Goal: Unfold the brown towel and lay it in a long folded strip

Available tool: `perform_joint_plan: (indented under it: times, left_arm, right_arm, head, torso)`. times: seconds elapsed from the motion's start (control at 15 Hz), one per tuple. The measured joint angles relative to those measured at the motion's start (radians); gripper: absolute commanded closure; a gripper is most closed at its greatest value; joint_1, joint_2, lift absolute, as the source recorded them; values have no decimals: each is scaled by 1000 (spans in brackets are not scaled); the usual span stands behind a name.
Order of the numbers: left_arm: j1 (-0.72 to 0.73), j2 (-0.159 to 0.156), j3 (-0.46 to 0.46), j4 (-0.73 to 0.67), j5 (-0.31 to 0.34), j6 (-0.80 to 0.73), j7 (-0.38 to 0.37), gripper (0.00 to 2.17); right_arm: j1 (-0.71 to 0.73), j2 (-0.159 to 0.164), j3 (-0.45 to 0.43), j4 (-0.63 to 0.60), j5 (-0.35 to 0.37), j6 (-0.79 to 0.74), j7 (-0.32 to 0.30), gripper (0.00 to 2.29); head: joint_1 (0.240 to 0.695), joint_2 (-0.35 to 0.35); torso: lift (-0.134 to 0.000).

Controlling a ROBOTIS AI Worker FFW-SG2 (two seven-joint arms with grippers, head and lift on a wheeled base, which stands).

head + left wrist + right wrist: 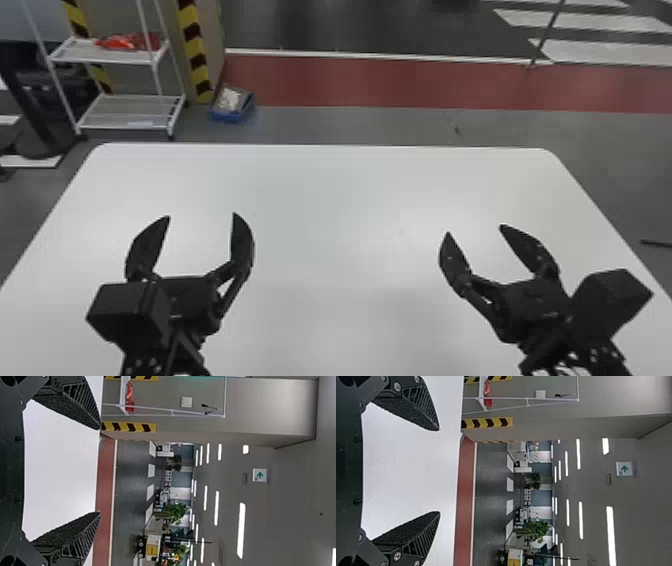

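A smooth, matte white tabletop with rounded far corners (325, 175) spreads beneath the black left gripper (201, 215) and the black right gripper (474, 229), each with its flat, tapering fingers (73, 401) set wide apart, grainy on the inner faces and ribbed along the sides. Beyond its far left corner stand a white metal rack with slim posts (135, 112), a strip of yellow-and-black slanted stripes (192, 45) and a low blue bin (232, 117); a crinkled, glossy red item (130, 42) lies on the rack's upper shelf, and the left wrist view shows a small rectangular white sign bearing a green arrow (259, 475).
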Motion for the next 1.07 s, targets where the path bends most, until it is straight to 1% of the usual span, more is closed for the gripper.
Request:
perform_joint_plan:
  times: [0.13,0.47,0.6,1.07]
  left_arm:
    - [2,4,2,-3,-4,6,-17,130]
    - [6,-1,-1,-20,-2,19,17,134]
    - [1,-2,2,-17,-1,19,54,134]
    - [3,-1,24,-14,-3,10,53,130]
  right_arm:
    - [2,0,-5,-8,-11,19,-1,144]
    - [12,0,-11,-18,-15,31,-3,144]
    - [20,-1,-15,-26,-17,23,-13,144]
    - [26,-13,-27,-32,-46,24,-13,144]
  head:
    - [695,-88]
    - [695,-88]
    - [695,-82]
    - [695,-72]
  torso:
    - [-120]
    - [-120]
    - [-120]
    - [-120]
